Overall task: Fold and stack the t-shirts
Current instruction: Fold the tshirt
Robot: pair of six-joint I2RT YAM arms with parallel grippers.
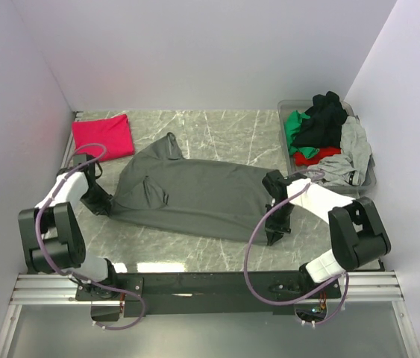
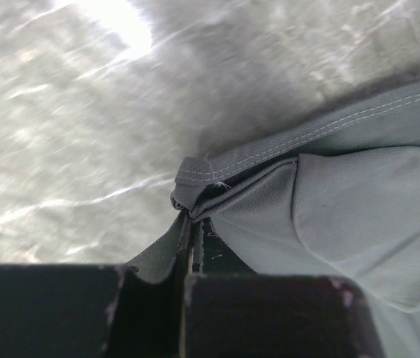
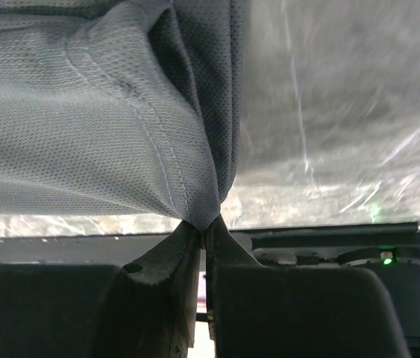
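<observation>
A dark charcoal-grey t-shirt (image 1: 191, 192) lies spread across the marble table between my two arms. My left gripper (image 1: 107, 205) is shut on its left corner; the left wrist view shows the stitched hem (image 2: 284, 145) bunched at the closed fingertips (image 2: 192, 224). My right gripper (image 1: 275, 227) is shut on the shirt's right corner; the right wrist view shows the cloth (image 3: 105, 112) pinched at the tips (image 3: 207, 226). A folded magenta-red t-shirt (image 1: 104, 135) lies at the back left.
A clear plastic tub (image 1: 365, 179) at the back right holds black (image 1: 324, 118), green (image 1: 294, 127), red (image 1: 318, 155) and light grey (image 1: 350, 153) shirts. White walls close in the left, back and right sides. The metal base rail (image 1: 210, 287) runs along the near edge.
</observation>
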